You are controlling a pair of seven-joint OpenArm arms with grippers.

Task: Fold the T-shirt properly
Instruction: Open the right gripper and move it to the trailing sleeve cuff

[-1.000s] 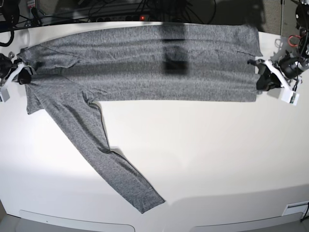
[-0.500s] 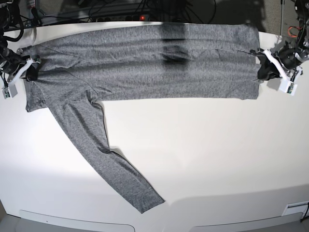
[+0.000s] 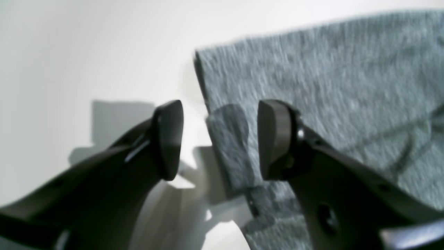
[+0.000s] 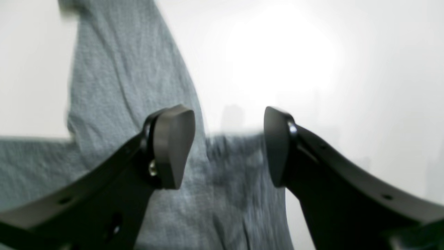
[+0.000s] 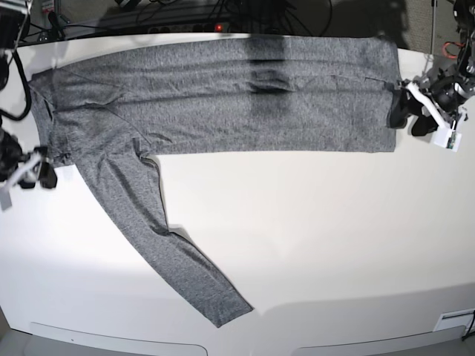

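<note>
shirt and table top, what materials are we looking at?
T-shirt: looks like thin, soft knit fabric, matte heather grey; the mottled weave shows in both wrist views and it lies limp with shallow creases. Table: smooth white hard surface, probably laminate or painted board; it shows soft glare and crisp shadows. Exact material can't be told.

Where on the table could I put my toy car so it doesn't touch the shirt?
The table has a big bare patch below the T-shirt body and right of its long sleeve. A smaller bare patch lies left of that sleeve. The far edge is crowded: the shirt covers it, with the right gripper and left gripper at its ends.
</note>
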